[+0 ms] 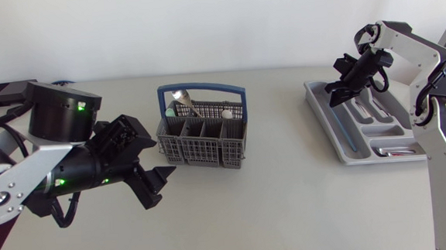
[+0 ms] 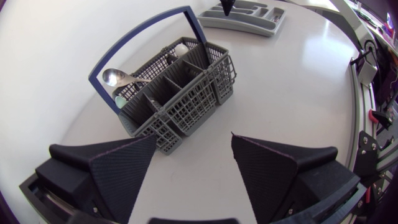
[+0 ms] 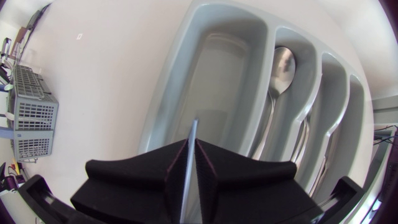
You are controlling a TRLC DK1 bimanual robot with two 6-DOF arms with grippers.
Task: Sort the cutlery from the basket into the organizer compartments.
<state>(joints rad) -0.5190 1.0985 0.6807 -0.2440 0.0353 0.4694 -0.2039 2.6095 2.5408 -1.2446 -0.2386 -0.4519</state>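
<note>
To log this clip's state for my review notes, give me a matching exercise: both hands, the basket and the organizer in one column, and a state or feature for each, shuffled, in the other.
1. left hand
2. right hand
3. basket
4. organizer

A. blue handle arched over it
B. shut on a thin piece of cutlery
C. grey tray with a spoon lying flat in it
D. open and empty

Pairs: 1-D, 2-B, 3-A, 4-C
</note>
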